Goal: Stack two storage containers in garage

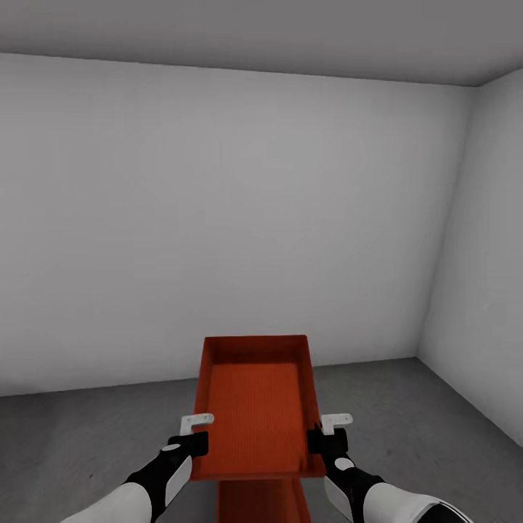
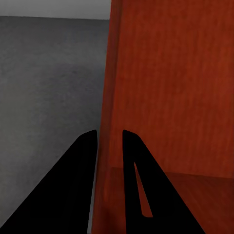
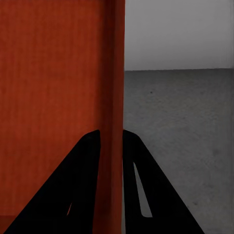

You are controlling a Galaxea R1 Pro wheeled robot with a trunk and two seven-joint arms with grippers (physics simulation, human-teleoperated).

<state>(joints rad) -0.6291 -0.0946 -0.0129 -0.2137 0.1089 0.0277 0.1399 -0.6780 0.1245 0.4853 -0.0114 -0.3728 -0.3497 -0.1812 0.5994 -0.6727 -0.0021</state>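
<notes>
Matte red-orange storage container (image 1: 258,407), open-top, low straight walls

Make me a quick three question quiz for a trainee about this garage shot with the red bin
1. True or false: both pincers clamp side walls of the upper storage container.
2. What lies directly under that bin, by the head view? A) a red car B) a second storage container C) a bench
3. Fill in: the floor is grey ____.

Key:
1. True. The left pincer and the right pincer each straddle a wall.
2. B
3. concrete
</notes>
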